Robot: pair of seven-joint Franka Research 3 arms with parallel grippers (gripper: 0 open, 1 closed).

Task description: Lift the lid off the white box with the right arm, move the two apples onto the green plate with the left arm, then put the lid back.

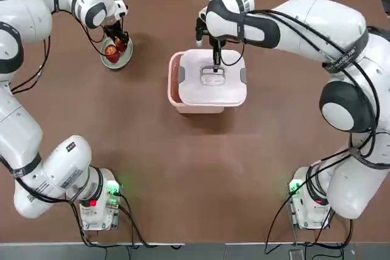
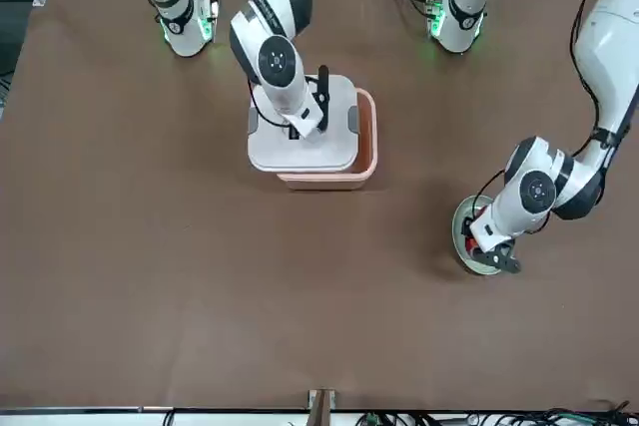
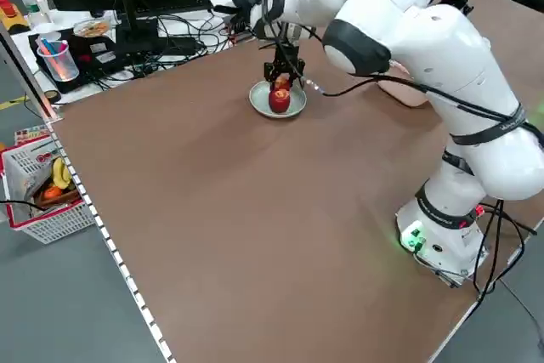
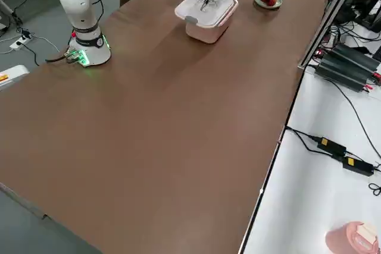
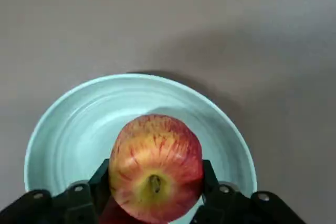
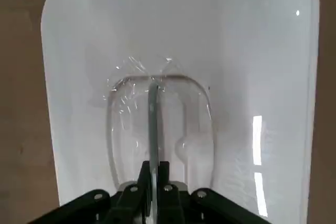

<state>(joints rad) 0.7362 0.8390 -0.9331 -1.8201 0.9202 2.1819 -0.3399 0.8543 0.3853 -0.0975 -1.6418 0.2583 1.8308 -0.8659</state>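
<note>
Setting the last apple [image 5: 156, 161] on the far-left plate [image 5: 63, 129], left end effector [image 5: 156, 187], grip unclear, must next withdraw; right end effector [image 6: 153, 179] clenches lid [image 6: 257, 66], far centre.

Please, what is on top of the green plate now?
Two red apples are on the green plate, one between the left gripper's fingers. The plate surface directly beneath them is covered and cannot be seen.
</note>
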